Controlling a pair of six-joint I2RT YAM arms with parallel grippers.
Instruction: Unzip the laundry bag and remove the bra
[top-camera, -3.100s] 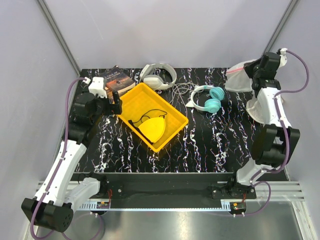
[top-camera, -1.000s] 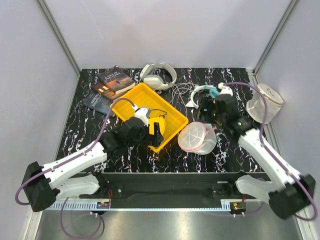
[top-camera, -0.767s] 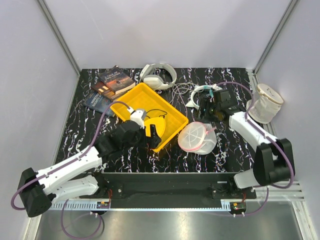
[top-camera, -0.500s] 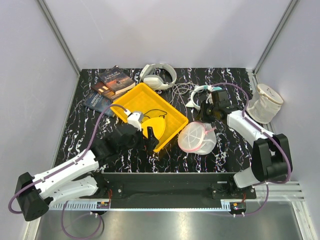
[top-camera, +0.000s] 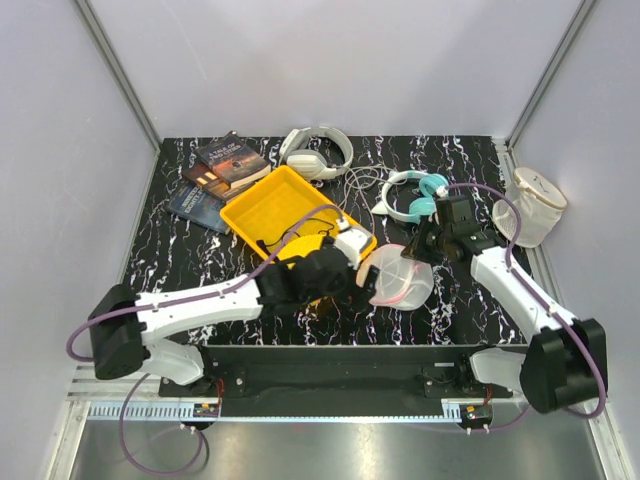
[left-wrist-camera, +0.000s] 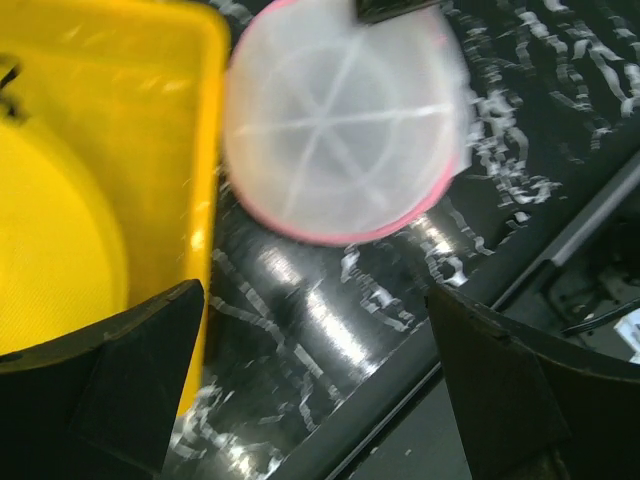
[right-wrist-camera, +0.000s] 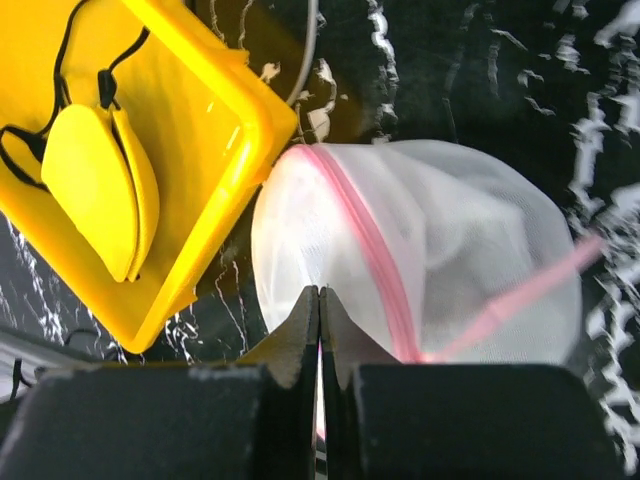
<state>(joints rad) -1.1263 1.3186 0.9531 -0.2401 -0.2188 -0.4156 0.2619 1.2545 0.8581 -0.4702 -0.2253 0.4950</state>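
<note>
The laundry bag (top-camera: 396, 278), a round white mesh dome with a pink rim, lies on the table just right of the yellow tray's near corner. My right gripper (right-wrist-camera: 320, 292) is shut, its tips over the bag's (right-wrist-camera: 440, 250) mesh next to the pink zipper band. A sliver of pink shows in the slit between its fingers, and I cannot tell if anything is pinched. In the top view the right gripper (top-camera: 412, 252) sits at the bag's far edge. My left gripper (left-wrist-camera: 315, 390) hangs open just left of the bag (left-wrist-camera: 340, 120), holding nothing. The bra is visible.
The yellow tray (top-camera: 268, 205) holds a yellow bra (right-wrist-camera: 95, 190) with black straps. Books (top-camera: 215, 170) and white headphones (top-camera: 318, 152) lie at the back. Teal headphones (top-camera: 420, 195) lie behind the bag. A cream mesh bag (top-camera: 530, 205) stands at the right edge.
My right gripper has closed and come down from near the teal headphones to the laundry bag's far edge. The left arm has swung right, from over the tray to beside the bag.
</note>
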